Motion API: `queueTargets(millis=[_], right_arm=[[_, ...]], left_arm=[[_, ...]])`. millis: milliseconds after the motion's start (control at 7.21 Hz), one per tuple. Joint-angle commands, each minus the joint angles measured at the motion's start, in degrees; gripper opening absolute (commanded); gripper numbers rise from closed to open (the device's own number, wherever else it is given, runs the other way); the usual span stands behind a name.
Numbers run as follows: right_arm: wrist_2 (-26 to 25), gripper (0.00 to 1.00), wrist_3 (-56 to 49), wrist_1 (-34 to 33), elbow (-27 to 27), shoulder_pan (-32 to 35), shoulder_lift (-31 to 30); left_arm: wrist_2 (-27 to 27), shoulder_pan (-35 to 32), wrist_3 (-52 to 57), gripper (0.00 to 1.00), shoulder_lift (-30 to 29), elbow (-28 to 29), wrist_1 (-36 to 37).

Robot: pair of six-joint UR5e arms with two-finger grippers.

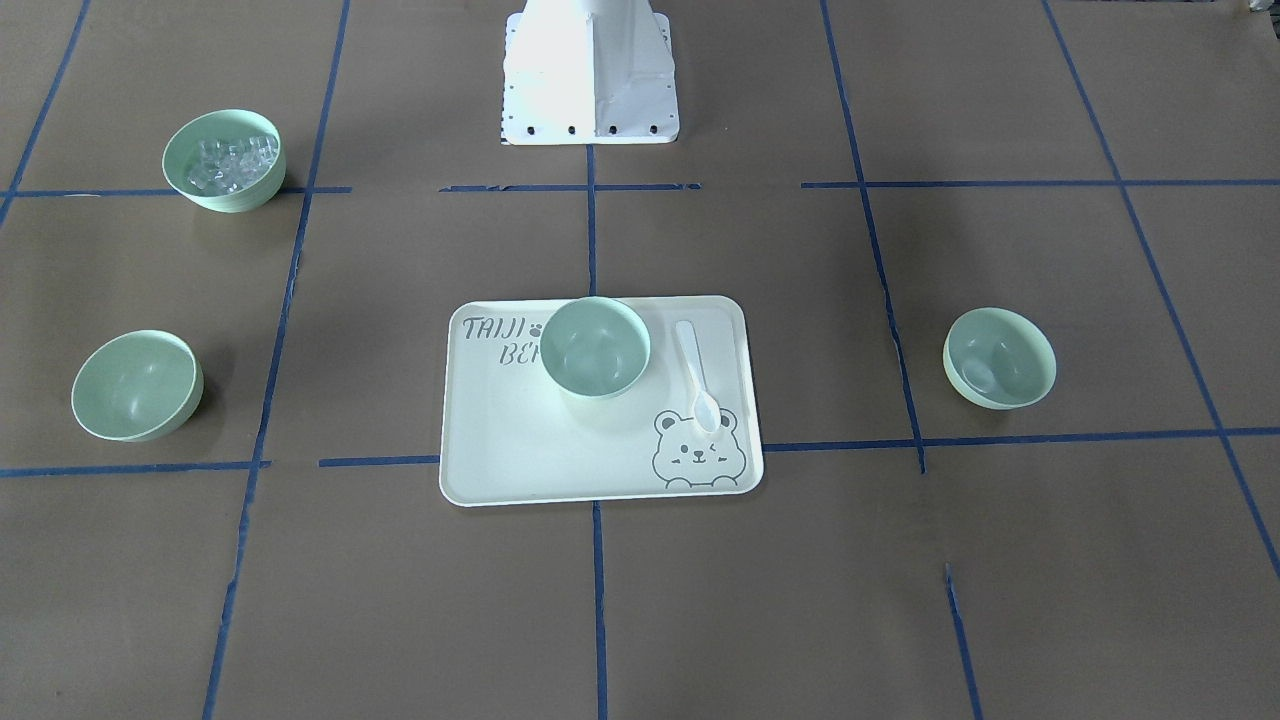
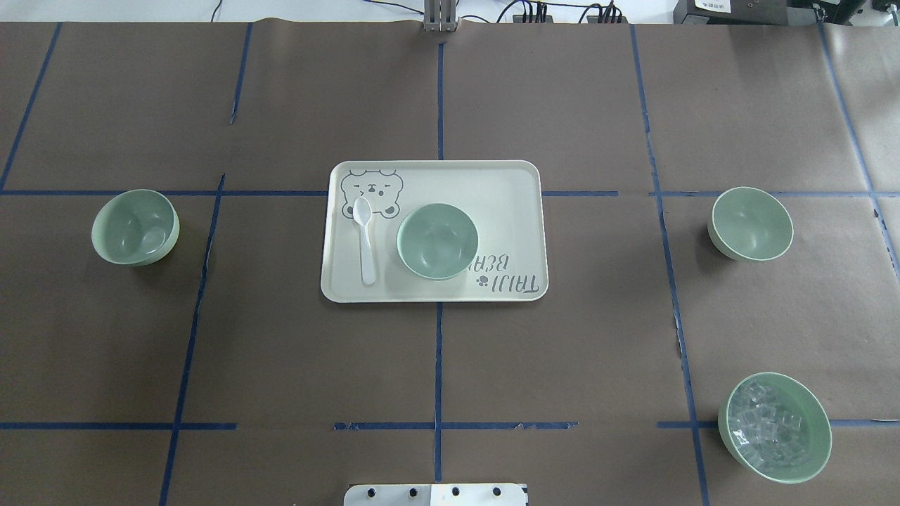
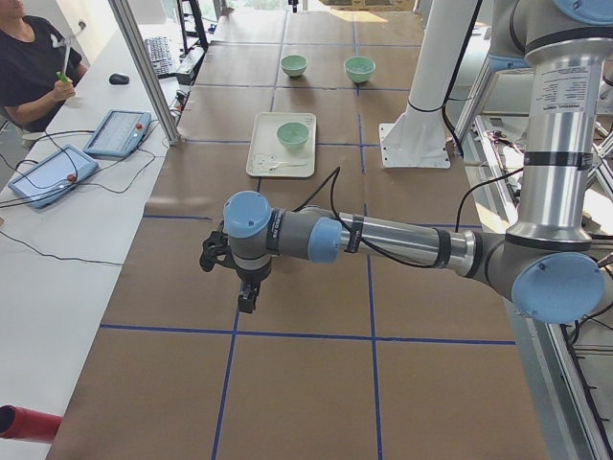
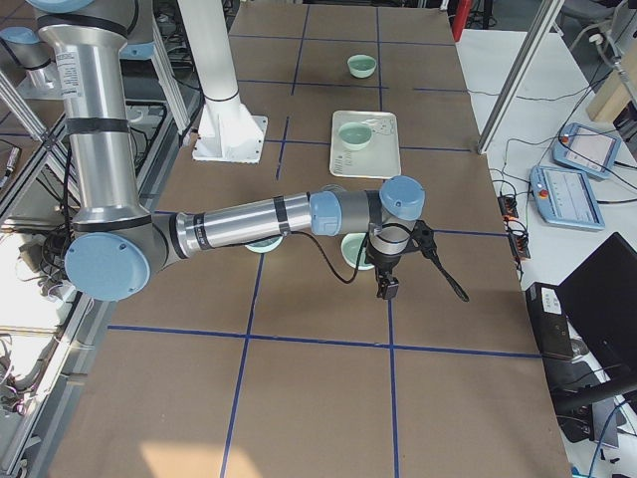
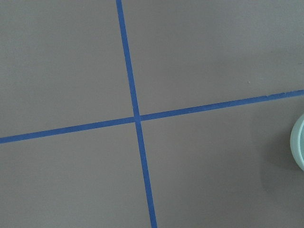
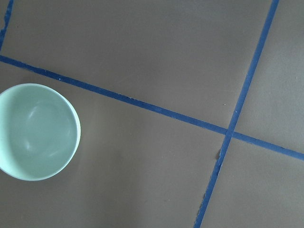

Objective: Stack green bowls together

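Three plain green bowls stand apart and upright. One is on my left side of the table, one stands on the bear-print tray, and one is on my right side. The right wrist view shows one bowl at its left edge; the left wrist view shows a sliver of a bowl's rim. My left gripper and right gripper hang over the table, seen only in the side views. I cannot tell whether they are open or shut.
A green bowl with clear ice cubes stands near my right front. A white spoon lies on the tray beside the bowl. The robot's white base is at the table's edge. Blue tape lines cross the brown table.
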Motion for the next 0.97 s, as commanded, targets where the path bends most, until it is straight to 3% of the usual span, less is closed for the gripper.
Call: queueTargets(millis=[0, 554, 693, 832], right_arm=[[0.04, 1.0, -0.01, -0.06, -0.21, -0.02, -0.14], [0.56, 1.0, 0.42, 0.03, -2.49, -0.63, 0.48], [0.74, 1.0, 1.82, 0.12, -2.15, -3.68, 0.91], [1.35, 1.0, 10.36, 6.3, -2.06, -6.67, 1.0]], left_arm=[[0.01, 0.04, 0.0, 1.0, -0.31, -1.15, -0.14], [-0.78, -0.31, -0.52, 1.0, 1.44, -2.72, -0.59], [-0.69, 0.13, -0.35, 1.0, 1.44, -2.65, -0.93], [-0.69, 0.22, 0.0, 1.0, 1.44, -2.65, -2.76]])
